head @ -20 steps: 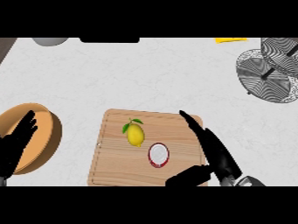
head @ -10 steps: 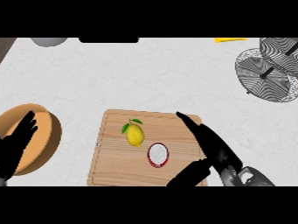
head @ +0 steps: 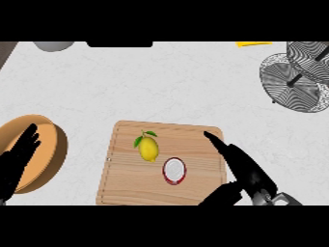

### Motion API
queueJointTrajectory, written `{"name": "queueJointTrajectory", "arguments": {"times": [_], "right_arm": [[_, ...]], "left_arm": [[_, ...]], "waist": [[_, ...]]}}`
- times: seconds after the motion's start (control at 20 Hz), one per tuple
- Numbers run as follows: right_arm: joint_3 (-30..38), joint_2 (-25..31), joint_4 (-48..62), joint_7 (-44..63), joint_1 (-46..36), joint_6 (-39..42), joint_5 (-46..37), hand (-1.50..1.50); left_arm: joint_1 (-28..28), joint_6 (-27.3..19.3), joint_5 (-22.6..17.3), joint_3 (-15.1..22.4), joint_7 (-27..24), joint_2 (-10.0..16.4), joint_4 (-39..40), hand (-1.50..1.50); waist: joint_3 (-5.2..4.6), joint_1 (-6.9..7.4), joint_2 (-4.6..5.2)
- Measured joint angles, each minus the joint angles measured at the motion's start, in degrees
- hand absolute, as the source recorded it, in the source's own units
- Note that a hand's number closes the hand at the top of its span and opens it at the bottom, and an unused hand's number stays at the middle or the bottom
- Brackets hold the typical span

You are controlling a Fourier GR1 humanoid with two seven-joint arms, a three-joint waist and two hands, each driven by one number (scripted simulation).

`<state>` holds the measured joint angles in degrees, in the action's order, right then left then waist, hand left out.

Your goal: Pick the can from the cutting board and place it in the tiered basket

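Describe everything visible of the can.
The can stands upright on the wooden cutting board, seen from above: a round pale lid with a red side showing along its lower edge. It sits close to the lemon, at its lower right. The open right hand lies to its right, not touching.

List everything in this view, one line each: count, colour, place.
counter: one, white, across the view
cutting board: one, light wood, lower middle
lemon: one, yellow with a green leaf, on the board
can: one, red with a white top, on the board, right of and below the lemon
bowl: one, tan wood, lower left
tiered basket: one, black and white, upper right
grey object: one, top left, cut off
black object: one, top edge
yellow object: one, top right
left hand: black, open, over the bowl
right hand: black, open, over the board's right edge
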<state>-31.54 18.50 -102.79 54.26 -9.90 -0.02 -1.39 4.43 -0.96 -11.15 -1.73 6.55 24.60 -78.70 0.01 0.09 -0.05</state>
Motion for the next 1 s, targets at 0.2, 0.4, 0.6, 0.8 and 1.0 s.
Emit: {"name": "queueJointTrajectory", "arguments": {"times": [0.2, 0.4, 0.6, 0.8, 1.0], "right_arm": [[0.83, -1.29, -0.87, -1.52, 3.47, 2.05, -1.04, -1.5], [2.33, -4.18, 2.17, -3.94, 3.7, 3.8, -2.59, -1.5], [3.16, -7.19, 5.23, -6.3, 3.91, 4.56, -5.46, -1.5], [3.5, -9.68, 5.49, -7.27, 4.88, 5.52, -7.8, -1.5], [4.28, -11.49, 6.77, -8.99, 5.66, 6.44, -9.76, -1.5]], "left_arm": [[-0.16, 0.75, 1.4, -1.06, -0.02, -1.24, 0.23, 0.0], [-0.96, 1.51, 2.7, -2.07, 0.83, -2.37, 0.38, 0.0], [-2.42, 2.93, 3.63, -3.86, 1.46, -2.62, 1.34, 0.0], [-2.0, 4.34, 4.64, -5.37, 0.54, -3.51, 1.83, 0.0], [-2.09, 5.29, 5.62, -6.83, 1.47, -3.88, 1.26, 0.0]], "waist": [[0.0, -0.05, 0.01], [-0.01, -0.03, 0.02], [-0.01, -0.02, 0.03], [0.0, -0.02, 0.03], [0.0, -0.02, 0.02]]}}
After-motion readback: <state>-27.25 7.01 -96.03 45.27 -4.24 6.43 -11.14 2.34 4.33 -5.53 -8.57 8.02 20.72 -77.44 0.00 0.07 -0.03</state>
